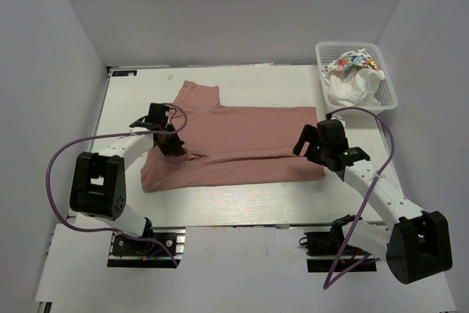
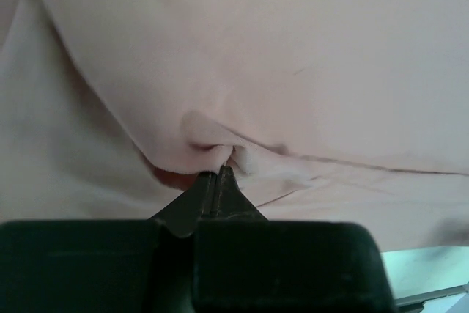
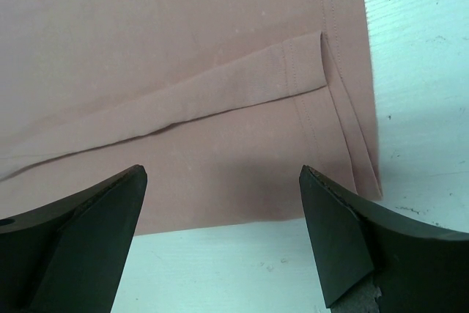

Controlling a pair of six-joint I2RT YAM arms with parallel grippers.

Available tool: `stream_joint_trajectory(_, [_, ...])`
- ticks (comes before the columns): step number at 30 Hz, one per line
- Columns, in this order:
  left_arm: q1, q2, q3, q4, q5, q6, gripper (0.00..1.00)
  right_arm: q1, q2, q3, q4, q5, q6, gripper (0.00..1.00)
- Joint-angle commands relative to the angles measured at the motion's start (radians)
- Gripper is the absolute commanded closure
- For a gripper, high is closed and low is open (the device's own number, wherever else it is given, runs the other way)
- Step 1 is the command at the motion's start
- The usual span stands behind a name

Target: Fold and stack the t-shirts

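A dusty pink t-shirt [image 1: 234,141] lies partly folded and flat on the white table [image 1: 242,199]. At its left part, my left gripper [image 1: 176,148] is shut on a small pinch of the pink cloth. The left wrist view shows the fabric [image 2: 293,56] puckered where it enters the closed tips of the left gripper [image 2: 218,170]. My right gripper [image 1: 304,146] stands open over the shirt's near right corner. Seen from the right wrist, the right gripper [image 3: 223,174] has only the pink hem [image 3: 183,49] and bare table between its fingers. White t-shirts [image 1: 352,84], one with a multicoloured print [image 1: 353,59], lie bunched in a basket.
The white lattice basket [image 1: 352,44] stands at the back right corner of the table. Grey walls close in on both sides and at the back. Bare table [image 3: 418,71] runs along the shirt's right and near edges.
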Motion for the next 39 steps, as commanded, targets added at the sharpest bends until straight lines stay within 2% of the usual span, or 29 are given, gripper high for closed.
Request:
stream_joint_trajectory(1, [-0.007, 0.012, 0.089, 0.043, 0.013, 0.044, 1.00, -0.008, -0.014, 0.040, -0.003, 0.016, -0.028, 0.10])
stream_joint_trajectory(17, [-0.045, 0.228, 0.333, 0.043, 0.132, 0.278, 1.00, -0.007, 0.032, 0.100, -0.023, 0.003, -0.059, 0.10])
stream_joint_trajectory(24, [-0.074, 0.363, 0.513, -0.021, 0.122, 0.371, 1.00, -0.008, 0.034, 0.084, -0.023, -0.002, -0.059, 0.10])
stream_joint_trajectory(25, [-0.074, 0.380, 0.537, -0.043, 0.122, 0.380, 0.96, -0.011, 0.037, 0.084, -0.023, -0.002, -0.054, 0.10])
stream_joint_trajectory(26, [-0.083, 0.410, 0.561, -0.076, 0.107, 0.381, 0.87, -0.010, 0.042, 0.083, -0.024, -0.002, -0.057, 0.10])
stream_joint_trajectory(27, [-0.083, 0.423, 0.607, -0.090, 0.107, 0.396, 0.66, -0.010, 0.042, 0.087, -0.024, -0.005, -0.059, 0.10])
stream_joint_trajectory(29, [-0.083, 0.434, 0.649, -0.112, 0.087, 0.406, 0.39, -0.011, 0.048, 0.086, -0.027, -0.017, -0.060, 0.10])
stream_joint_trajectory(30, [-0.092, 0.443, 0.682, -0.132, 0.072, 0.407, 0.15, -0.010, 0.046, 0.084, -0.023, -0.023, -0.062, 0.10])
stream_joint_trajectory(31, [-0.092, 0.443, 0.693, -0.141, 0.072, 0.407, 0.04, -0.010, 0.048, 0.086, -0.024, -0.030, -0.063, 0.10])
stream_joint_trajectory(32, [-0.092, 0.423, 0.693, -0.141, 0.061, 0.407, 0.00, -0.011, 0.051, 0.084, -0.017, -0.037, -0.065, 0.10])
stream_joint_trajectory(34, [-0.092, 0.357, 0.666, -0.141, 0.038, 0.404, 0.00, -0.010, 0.051, 0.077, -0.003, -0.054, -0.068, 0.10])
stream_joint_trajectory(39, [-0.092, 0.143, 0.425, -0.046, -0.015, 0.313, 0.00, -0.008, 0.066, 0.069, 0.014, -0.097, -0.080, 0.10])
